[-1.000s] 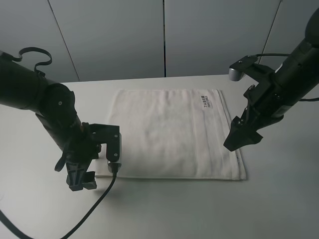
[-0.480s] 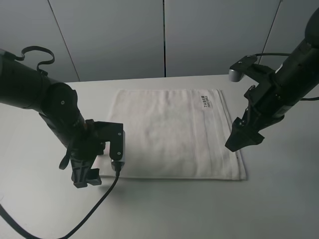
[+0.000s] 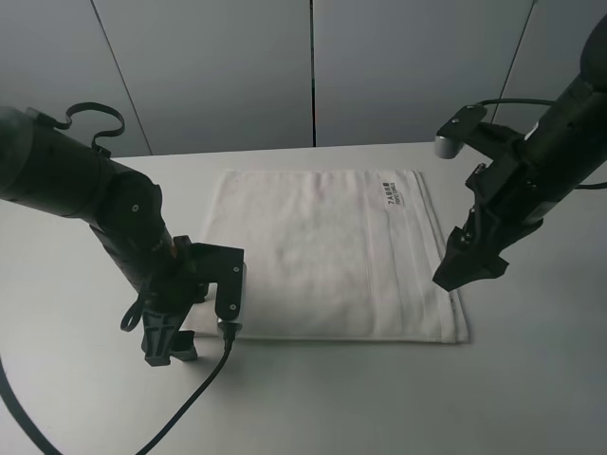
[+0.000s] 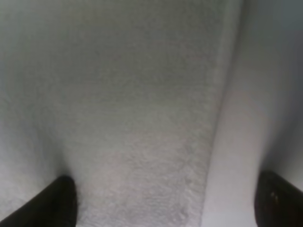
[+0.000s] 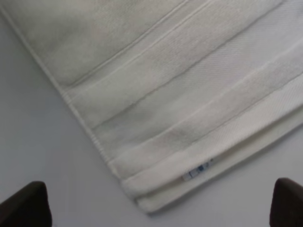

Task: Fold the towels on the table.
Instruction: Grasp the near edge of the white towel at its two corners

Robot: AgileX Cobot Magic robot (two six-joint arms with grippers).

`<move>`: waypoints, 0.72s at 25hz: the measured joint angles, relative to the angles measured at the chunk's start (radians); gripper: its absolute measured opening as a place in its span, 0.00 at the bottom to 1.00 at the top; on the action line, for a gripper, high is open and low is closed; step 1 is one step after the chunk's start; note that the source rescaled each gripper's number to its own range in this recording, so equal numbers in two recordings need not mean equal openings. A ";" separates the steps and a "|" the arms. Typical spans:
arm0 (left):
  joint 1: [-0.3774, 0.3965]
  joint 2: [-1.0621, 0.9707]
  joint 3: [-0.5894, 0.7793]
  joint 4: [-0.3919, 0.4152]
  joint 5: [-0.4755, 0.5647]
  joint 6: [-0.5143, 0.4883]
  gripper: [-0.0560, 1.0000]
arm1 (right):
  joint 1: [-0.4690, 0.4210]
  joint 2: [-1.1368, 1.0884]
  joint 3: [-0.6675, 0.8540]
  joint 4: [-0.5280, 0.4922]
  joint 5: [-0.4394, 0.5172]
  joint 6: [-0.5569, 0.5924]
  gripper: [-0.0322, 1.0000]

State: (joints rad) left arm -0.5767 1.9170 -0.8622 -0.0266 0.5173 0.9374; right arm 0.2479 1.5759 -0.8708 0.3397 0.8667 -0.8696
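The left gripper (image 3: pixel 169 347), jaws spread wide and holding nothing, now sits closer in than a second ago, having slid toward the near left corner of the white terry cloth towel (image 3: pixel 332 256). Its wrist view shows the towel's near edge running between the open jaws, with bare table beside it. The right gripper (image 3: pixel 469 273), equally spread and empty, has shifted only a little and hangs over the towel's near right corner. Judging by this, both arms are lining up on the two near corners for a first pinch, and no fold has begun. The towel lies flat and nearly square in the middle of the plain white smooth tabletop (image 3: pixel 531 379), away from its edges. Its small dark-printed label (image 3: pixel 392 194) sits at the far right, and woven stripe bands (image 5: pixel 180 90) run along the right-hand side. The pile looks soft, nubbly and unwrinkled.
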 joint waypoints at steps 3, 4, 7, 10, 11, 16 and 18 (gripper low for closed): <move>0.000 0.000 0.000 0.002 0.000 0.000 0.97 | 0.000 0.007 0.000 -0.007 0.000 -0.053 1.00; 0.000 0.000 0.000 0.002 -0.001 0.000 0.97 | 0.000 0.015 0.000 -0.007 0.000 -0.068 1.00; 0.000 0.000 0.000 0.002 -0.002 0.000 0.97 | 0.017 0.058 0.000 -0.022 0.009 -0.102 1.00; 0.000 0.000 0.000 0.004 -0.009 0.000 0.97 | 0.085 0.115 0.000 -0.087 0.015 -0.120 1.00; 0.000 0.000 0.000 0.004 -0.009 0.000 0.97 | 0.113 0.130 0.000 -0.117 0.017 -0.122 1.00; 0.000 0.000 0.000 0.006 -0.009 0.000 0.97 | 0.253 0.217 -0.002 -0.275 0.001 -0.115 1.00; 0.000 0.000 0.000 0.006 -0.009 0.000 0.97 | 0.278 0.241 -0.002 -0.300 -0.013 -0.110 1.00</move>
State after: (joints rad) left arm -0.5767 1.9170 -0.8622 -0.0211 0.5079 0.9374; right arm 0.5258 1.8168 -0.8729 0.0401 0.8533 -0.9796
